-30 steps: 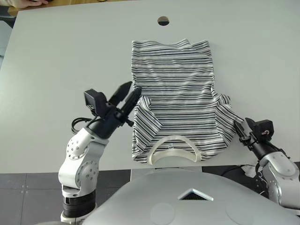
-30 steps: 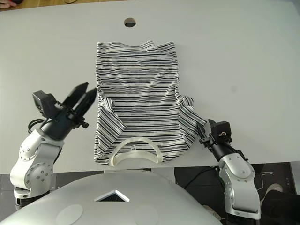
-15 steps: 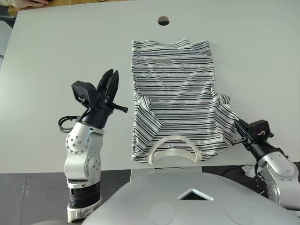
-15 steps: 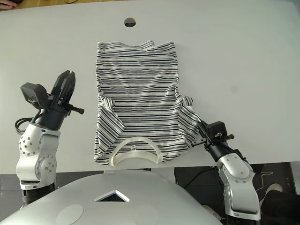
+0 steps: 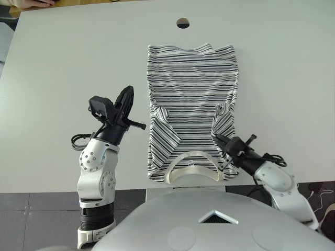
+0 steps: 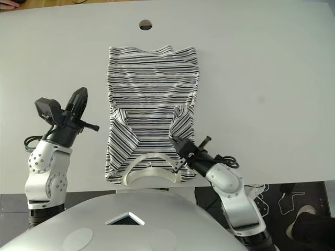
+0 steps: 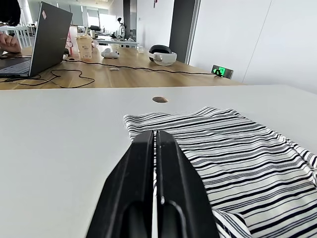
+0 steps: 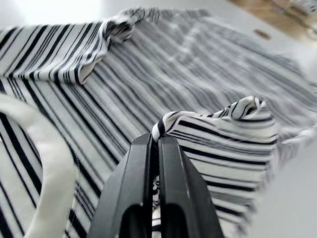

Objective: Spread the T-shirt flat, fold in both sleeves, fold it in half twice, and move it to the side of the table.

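While pinching right sleeve [image 5: 224,116] in right gripper [image 5: 218,139], fingers closed on its edge, holding it lifted and doubled inward over T-shirt [image 5: 191,78] body, just beyond collar [image 5: 192,157]. Got T-shirt lying flat on table [image 5: 78,57], mid-width, collar toward robot, hem [image 5: 191,48] toward hole [image 5: 182,23] at far side. Got left sleeve [image 5: 163,119] folded in onto the body, lying flat. Holding left gripper [image 5: 127,94] raised over bare table, left of T-shirt, near but apart from fabric, fingers pressed together, gripping nothing.
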You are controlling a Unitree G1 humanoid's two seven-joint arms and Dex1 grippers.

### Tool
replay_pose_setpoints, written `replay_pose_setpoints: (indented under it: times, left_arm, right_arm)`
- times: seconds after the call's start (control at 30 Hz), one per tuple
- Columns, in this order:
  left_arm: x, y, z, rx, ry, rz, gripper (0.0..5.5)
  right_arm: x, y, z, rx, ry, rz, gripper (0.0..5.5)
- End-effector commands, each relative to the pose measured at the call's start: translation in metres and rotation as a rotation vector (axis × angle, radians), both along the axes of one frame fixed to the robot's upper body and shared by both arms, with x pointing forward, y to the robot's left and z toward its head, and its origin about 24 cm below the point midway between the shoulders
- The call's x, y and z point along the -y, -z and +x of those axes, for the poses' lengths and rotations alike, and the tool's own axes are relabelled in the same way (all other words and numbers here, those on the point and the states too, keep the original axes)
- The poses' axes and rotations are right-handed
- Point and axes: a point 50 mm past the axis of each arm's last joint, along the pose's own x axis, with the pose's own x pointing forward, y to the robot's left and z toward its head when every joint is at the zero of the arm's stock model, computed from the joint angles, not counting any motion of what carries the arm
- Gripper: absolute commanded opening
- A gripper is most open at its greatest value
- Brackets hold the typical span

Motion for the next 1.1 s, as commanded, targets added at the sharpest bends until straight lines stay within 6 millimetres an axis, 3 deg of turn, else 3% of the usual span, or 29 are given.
replay_pose_setpoints:
  times: [0.03,0.2,0.33,0.43,0.5,0.67,0.8,0.93,1.1]
  left_arm:
    - [0.0,0.0,-0.002,0.003,0.014,0.028,0.1]
    - [0.001,-0.007,-0.002,0.075,0.061,0.169,0.1]
    - [-0.004,-0.017,-0.013,0.141,0.297,0.449,0.25]
    - [-0.027,-0.014,-0.028,0.143,0.588,0.919,0.72]
    - [-0.039,-0.018,-0.035,0.113,0.73,1.072,0.99]
    - [-0.041,-0.037,-0.052,0.036,0.96,1.028,1.76]
    - [-0.043,-0.029,-0.057,-0.054,1.055,0.995,2.39]
    - [-0.04,-0.005,-0.064,-0.138,1.127,0.98,2.39]
    - [-0.026,0.01,-0.07,-0.143,1.184,0.916,2.39]
  right_arm:
    - [0.0,0.005,-0.001,-0.025,-0.002,0.011,0.71]
    - [0.005,-0.005,-0.005,-0.02,-0.014,0.05,1.54]
    - [0.025,-0.052,0.006,0.186,-0.013,0.145,2.15]
    - [0.062,-0.084,0.014,0.373,-0.092,-0.063,2.15]
    - [0.082,-0.091,0.015,0.383,-0.164,-0.236,2.15]
    - [0.096,-0.079,0.003,0.243,-0.346,-0.442,3.03]
    - [0.095,-0.056,-0.008,0.14,-0.465,-0.51,3.75]
    - [0.08,-0.037,-0.009,0.14,-0.547,-0.51,3.75]
    - [0.07,-0.019,-0.009,0.152,-0.601,-0.504,3.75]
